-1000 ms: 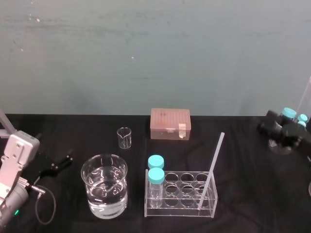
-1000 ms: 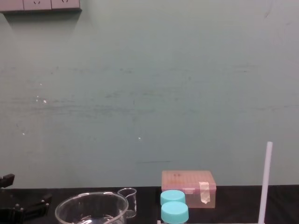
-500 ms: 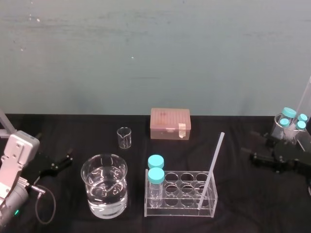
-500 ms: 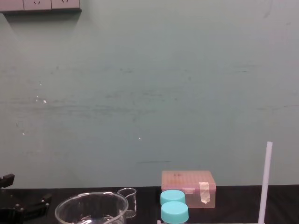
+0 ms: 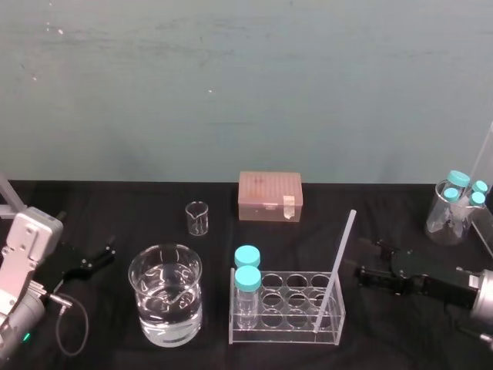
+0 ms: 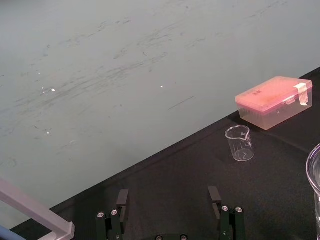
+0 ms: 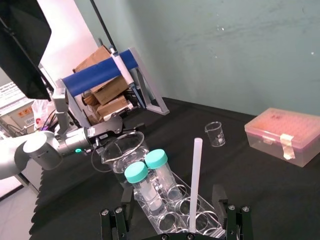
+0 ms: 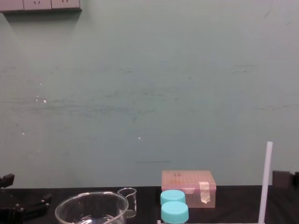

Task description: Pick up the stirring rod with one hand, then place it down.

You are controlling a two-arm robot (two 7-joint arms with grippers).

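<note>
The stirring rod (image 5: 336, 268) is a thin white translucent rod that leans in the right end of a clear rack (image 5: 286, 317). It also rises at the chest view's right edge as the stirring rod (image 8: 266, 182). My right gripper (image 5: 368, 260) hovers just right of the rod, open and holding nothing. In the right wrist view the rod (image 7: 194, 185) stands ahead, between the spread fingers of the right gripper (image 7: 171, 200), untouched. My left gripper (image 5: 104, 255) rests open at the table's left side, and the left gripper (image 6: 168, 196) is empty.
Two blue-capped bottles (image 5: 247, 271) stand in the rack's left end. A large beaker of water (image 5: 165, 294) sits left of the rack, with a small empty beaker (image 5: 197, 218) and a pink box (image 5: 269, 196) behind. A beaker of capped tubes (image 5: 454, 208) is at the far right.
My right gripper has come in from the far right edge, moving left across the table to just beside the rod. The rod and the left arm have not moved.
</note>
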